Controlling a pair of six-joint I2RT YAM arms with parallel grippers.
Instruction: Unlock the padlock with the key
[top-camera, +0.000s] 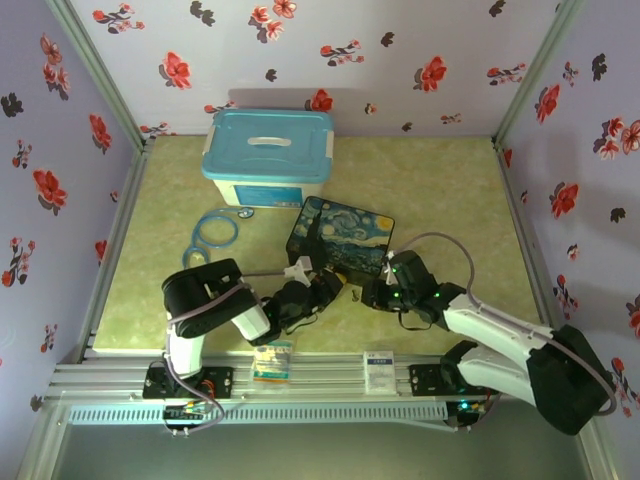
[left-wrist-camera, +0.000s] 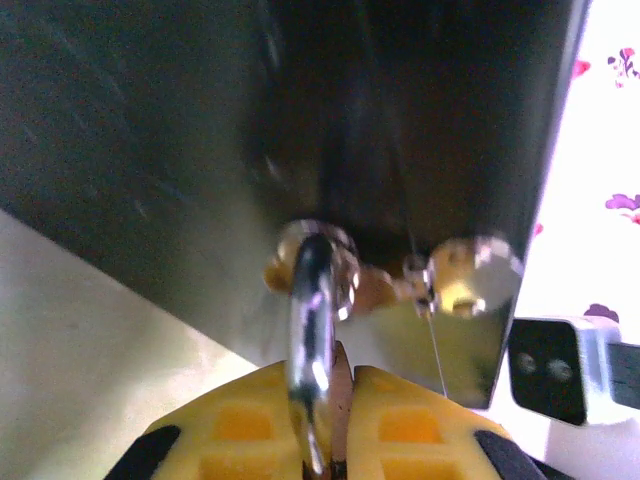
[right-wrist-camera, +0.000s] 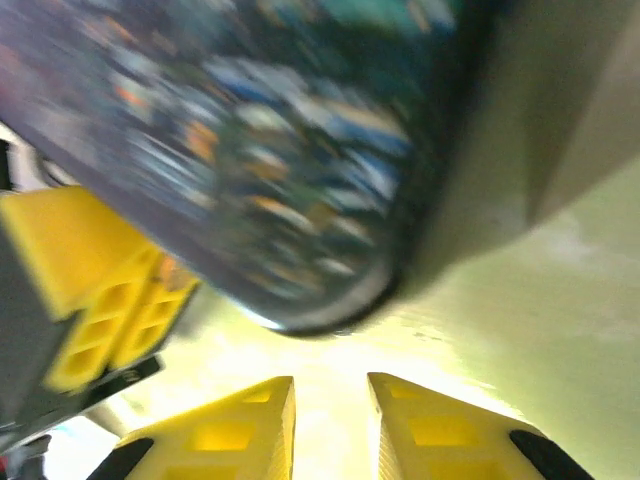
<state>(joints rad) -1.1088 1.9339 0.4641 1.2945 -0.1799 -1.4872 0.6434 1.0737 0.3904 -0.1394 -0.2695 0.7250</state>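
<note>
Arms bent inward, left gripper (left-wrist-camera: 338, 395) pinching the padlock (left-wrist-camera: 310, 310), right gripper (right-wrist-camera: 331, 400) parted.

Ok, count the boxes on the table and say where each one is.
2. The blue-lidded storage box stands at the back, left of centre. The dark painted box sits in the middle, right of it and nearer. Smaller ones could hide behind them.
</note>
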